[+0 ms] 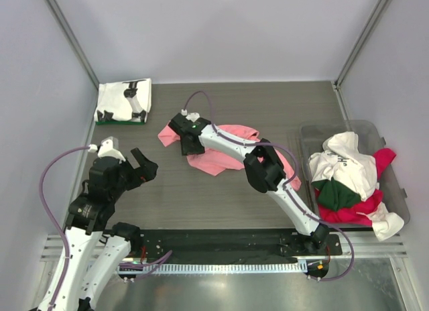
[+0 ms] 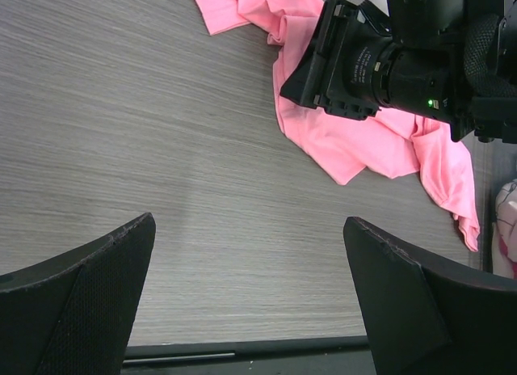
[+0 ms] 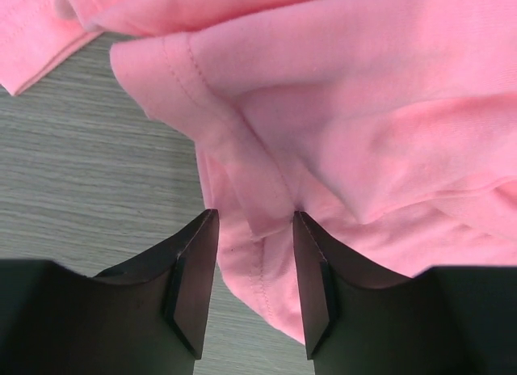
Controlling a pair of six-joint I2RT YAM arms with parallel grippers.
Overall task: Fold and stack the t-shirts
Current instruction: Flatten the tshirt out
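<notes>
Perhaps the right pincer [image 3: 254,215], narrowed on the pink t-shirt [image 3: 388,108] (gripping or not, we cannot tell), catches one layer and slips; the left pincer [image 2: 249,221], at 8 o'clock, is spread.

Left fingers [image 2: 81,302] wide apart above grey tabletop [image 2: 161,132], crumpled salmon-pink t-shirt [image 2: 371,146] beyond under the right arm's black wrist [image 2: 380,60].

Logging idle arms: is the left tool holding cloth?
No, the left tool is open over grey table, apart from the crumpled salmon-pink cloth t-shirt.
</notes>
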